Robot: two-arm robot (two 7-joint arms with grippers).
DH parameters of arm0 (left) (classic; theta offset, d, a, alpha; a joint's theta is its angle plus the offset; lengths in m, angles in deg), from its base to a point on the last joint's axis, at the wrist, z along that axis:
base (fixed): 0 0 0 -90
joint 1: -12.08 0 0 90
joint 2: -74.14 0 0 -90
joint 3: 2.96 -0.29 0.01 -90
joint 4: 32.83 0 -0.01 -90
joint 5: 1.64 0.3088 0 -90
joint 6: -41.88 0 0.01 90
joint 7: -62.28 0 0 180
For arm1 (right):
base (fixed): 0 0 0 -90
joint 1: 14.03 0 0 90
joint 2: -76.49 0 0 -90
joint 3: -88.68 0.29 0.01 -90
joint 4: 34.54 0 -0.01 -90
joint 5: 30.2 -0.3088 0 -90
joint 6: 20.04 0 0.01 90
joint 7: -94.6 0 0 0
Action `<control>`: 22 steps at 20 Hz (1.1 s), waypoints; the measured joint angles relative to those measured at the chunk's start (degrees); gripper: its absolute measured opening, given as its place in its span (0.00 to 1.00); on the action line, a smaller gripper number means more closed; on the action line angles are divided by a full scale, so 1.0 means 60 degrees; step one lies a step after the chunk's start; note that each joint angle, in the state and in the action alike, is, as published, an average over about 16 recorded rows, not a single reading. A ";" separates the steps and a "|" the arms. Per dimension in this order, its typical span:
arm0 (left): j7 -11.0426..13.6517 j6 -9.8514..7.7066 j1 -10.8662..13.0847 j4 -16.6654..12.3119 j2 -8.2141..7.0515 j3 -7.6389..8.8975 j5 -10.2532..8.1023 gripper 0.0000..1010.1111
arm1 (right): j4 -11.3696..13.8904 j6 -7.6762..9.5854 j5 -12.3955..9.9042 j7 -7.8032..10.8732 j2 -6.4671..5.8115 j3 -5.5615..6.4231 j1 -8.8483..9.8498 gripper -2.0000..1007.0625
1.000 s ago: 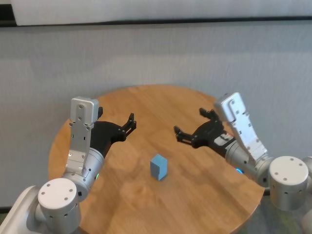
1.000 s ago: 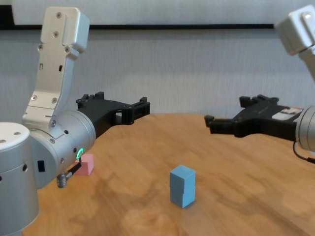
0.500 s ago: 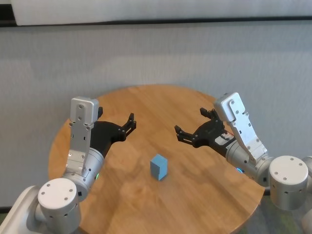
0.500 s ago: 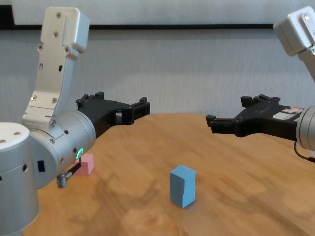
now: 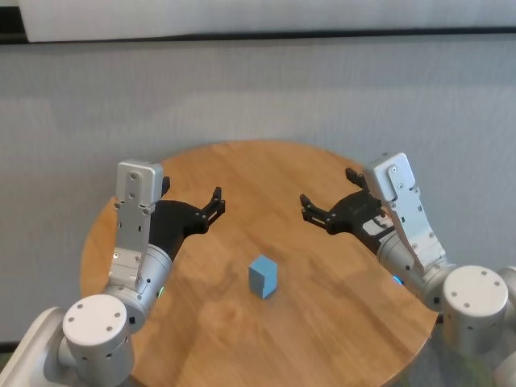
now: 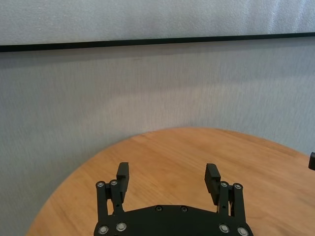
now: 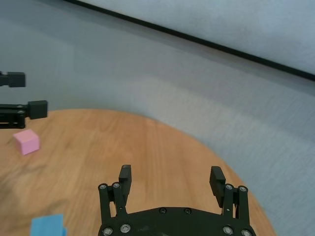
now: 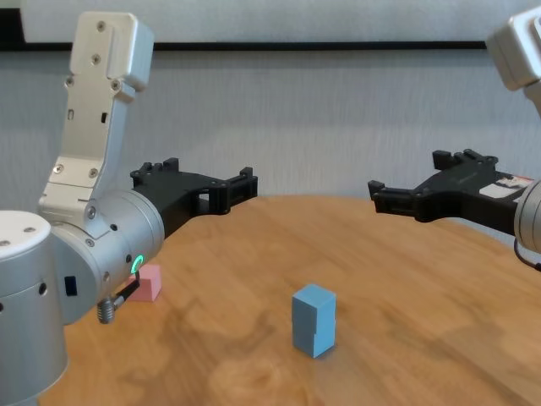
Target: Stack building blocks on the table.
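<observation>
We are noting: both wide-open grippers, left gripper (image 8: pixel 226 188) and right gripper (image 8: pixel 406 200), hovering; careless pink block (image 8: pixel 148 282) placement risks toppling blue stack (image 8: pixel 314 319).

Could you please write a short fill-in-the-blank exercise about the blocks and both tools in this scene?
1. The blue stack is ___ blocks high.
2. The block beside the left arm is coloured ___.
3. Both the left tool and the right tool are ___ and hold nothing.
4. The blocks rest on a round ___ table.

Missing words: two; pink; open; wooden

A pale grey wall (image 5: pixel 322 89) with a dark horizontal strip (image 5: pixel 266 35) near its top.
</observation>
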 joint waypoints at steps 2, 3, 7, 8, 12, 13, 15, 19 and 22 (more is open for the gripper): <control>0.0000 0.0000 0.0000 0.0000 0.0000 0.0000 0.0000 0.99 | -0.0049 -0.0054 0.0138 -0.0158 0.0075 0.0056 0.0020 1.00; 0.0000 0.0000 0.0000 0.0000 0.0000 0.0000 0.0000 0.99 | -0.0079 -0.0067 0.0205 -0.0229 0.0112 0.0081 0.0023 1.00; -0.0001 0.0000 0.0000 0.0000 0.0000 0.0000 0.0000 0.99 | -0.0208 -0.0070 0.0442 -0.0422 0.0231 0.0142 0.0008 1.00; -0.0001 0.0000 0.0000 0.0000 0.0000 0.0000 0.0000 0.99 | -0.0241 -0.0057 0.0490 -0.0454 0.0253 0.0149 -0.0004 1.00; -0.0005 -0.0020 0.0007 -0.0011 0.0000 0.0006 0.0006 0.99 | -0.0359 0.0035 0.0614 -0.0501 0.0309 0.0170 -0.0068 1.00; -0.0015 -0.0038 0.0013 -0.0023 0.0001 0.0011 0.0015 0.99 | -0.0380 0.0065 0.0621 -0.0488 0.0313 0.0171 -0.0085 1.00; -0.0048 -0.0087 0.0032 -0.0058 0.0005 0.0028 0.0043 0.99 | -0.0413 0.0116 0.0626 -0.0453 0.0317 0.0167 -0.0117 1.00; -0.0186 -0.0248 0.0108 -0.0165 0.0035 0.0104 0.0138 0.99 | -0.0419 0.0137 0.0613 -0.0475 0.0311 0.0159 -0.0130 1.00; -0.0356 -0.0429 0.0190 -0.0256 0.0091 0.0204 0.0240 0.99 | -0.0402 0.0114 0.0604 -0.0510 0.0311 0.0163 -0.0115 1.00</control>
